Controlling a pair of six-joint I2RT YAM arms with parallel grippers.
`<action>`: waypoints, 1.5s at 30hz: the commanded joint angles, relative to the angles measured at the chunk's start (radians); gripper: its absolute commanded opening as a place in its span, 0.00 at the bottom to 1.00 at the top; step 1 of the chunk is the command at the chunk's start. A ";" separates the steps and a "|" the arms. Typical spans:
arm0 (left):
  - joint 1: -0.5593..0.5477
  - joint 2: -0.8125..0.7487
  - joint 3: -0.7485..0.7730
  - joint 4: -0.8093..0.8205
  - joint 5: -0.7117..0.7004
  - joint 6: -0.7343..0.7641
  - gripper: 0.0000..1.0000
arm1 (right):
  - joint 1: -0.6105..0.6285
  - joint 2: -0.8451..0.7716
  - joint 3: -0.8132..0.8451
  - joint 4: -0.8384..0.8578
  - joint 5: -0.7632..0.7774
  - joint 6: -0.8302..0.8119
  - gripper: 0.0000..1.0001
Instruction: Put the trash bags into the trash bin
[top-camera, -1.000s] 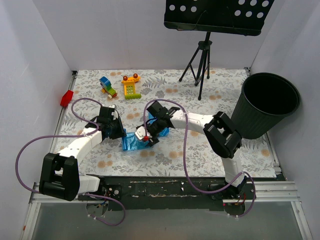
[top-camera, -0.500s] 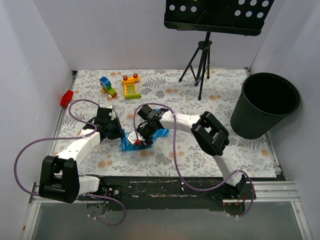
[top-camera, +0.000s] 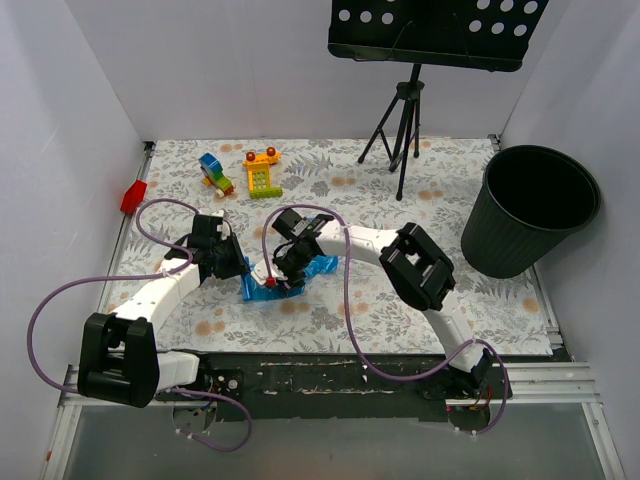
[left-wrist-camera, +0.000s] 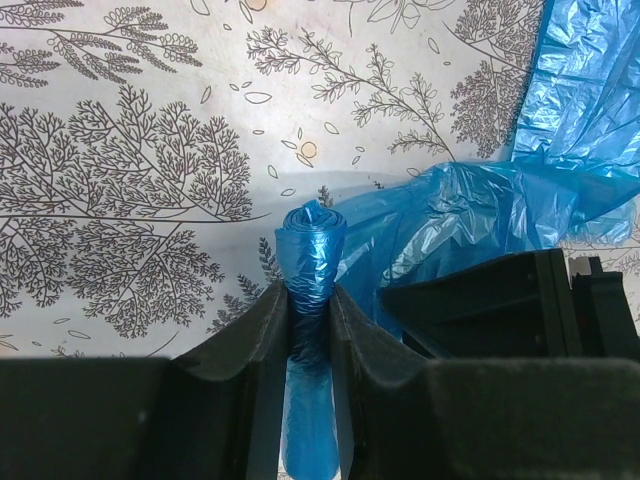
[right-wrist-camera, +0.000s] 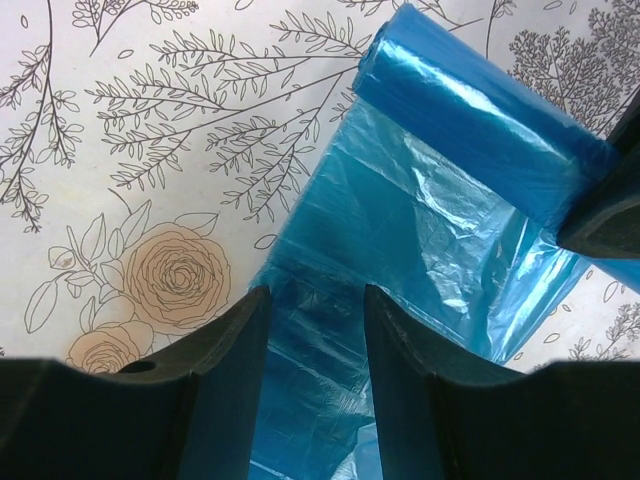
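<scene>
Bags (top-camera: 283, 283) lie spread on the surface (top-camera: 450, 170), centre-left in the top view. Bin (top-camera: 520, 240) at far right, well apart. Left gripper (left-wrist-camera: 308, 300) clamped on a rolled end. Right gripper (right-wrist-camera: 315, 305) half open, astride the flat sheet, nothing pinched. Suggest: press right fingers down to bunch the film, then close fully before lifting. Thin film likely slips.
</scene>
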 joint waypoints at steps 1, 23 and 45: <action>0.008 -0.034 -0.010 0.008 0.023 0.011 0.00 | 0.001 0.069 0.011 -0.046 0.083 0.054 0.52; 0.018 -0.060 -0.006 0.011 0.059 -0.007 0.00 | 0.007 0.214 -0.055 -0.181 0.187 0.309 0.16; 0.042 -0.045 -0.016 0.025 0.097 -0.018 0.00 | -0.030 0.006 -0.057 0.009 0.063 0.315 0.32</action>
